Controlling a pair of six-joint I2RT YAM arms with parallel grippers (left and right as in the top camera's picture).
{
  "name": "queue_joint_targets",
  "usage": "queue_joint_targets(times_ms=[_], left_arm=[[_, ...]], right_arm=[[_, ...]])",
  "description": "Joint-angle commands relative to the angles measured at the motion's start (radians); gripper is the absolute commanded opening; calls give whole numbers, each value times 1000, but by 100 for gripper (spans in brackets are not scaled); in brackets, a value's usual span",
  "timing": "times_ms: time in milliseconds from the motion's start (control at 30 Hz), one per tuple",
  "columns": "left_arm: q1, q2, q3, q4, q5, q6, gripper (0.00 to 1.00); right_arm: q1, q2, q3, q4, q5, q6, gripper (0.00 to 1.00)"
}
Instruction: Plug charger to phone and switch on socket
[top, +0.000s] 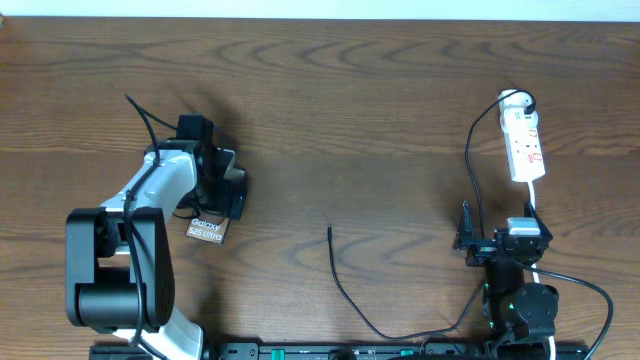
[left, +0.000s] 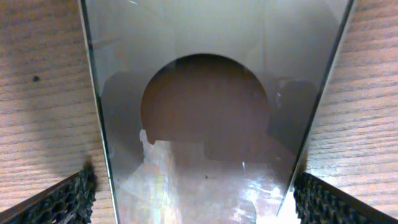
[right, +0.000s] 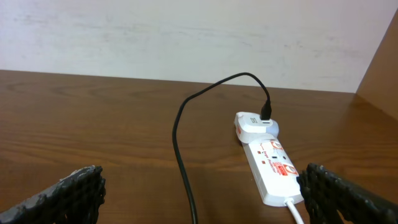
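Two arms at a wooden table (top: 350, 90), seen from overhead and from both wrists. The left claw (top: 222, 182) (left: 198, 204) stands released, jaws spread wide, directly above the phone (top: 207, 230) (left: 211, 93). The wrist view shows the phone's glossy face lying between the two textured fingertips (left: 62, 200), which sit just outside its long edges. Whether they touch those edges cannot be told. From overhead, only the phone's end with the white "Galaxy" lettering shows, projecting from beneath the claw on the side nearer the arm's base. The right claw (top: 503, 232) (right: 205, 199) is likewise released and grasps nothing. The socket (top: 524, 140) (right: 270, 165) lies ahead of it and slightly to its right, apart from the fingers, with its white cord (top: 533, 195) (right: 295, 208) running back toward the claw. The charger (top: 345, 290) (right: 177, 137) enters a white adapter (top: 515, 100) (right: 255, 124) at the socket's far end. It passes beneath the right claw, and its free tip rests on the table between the two claws, well apart from both.
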Motion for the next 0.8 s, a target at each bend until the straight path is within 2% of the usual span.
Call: queue_joint_targets(times_ms=[0, 767], left_arm=[[1, 6, -31, 11, 5, 7, 99], [1, 6, -43, 69, 31, 34, 99]], right_arm=[[2, -2, -1, -3, 11, -2, 99], [2, -2, -1, -3, 11, -2, 99]])
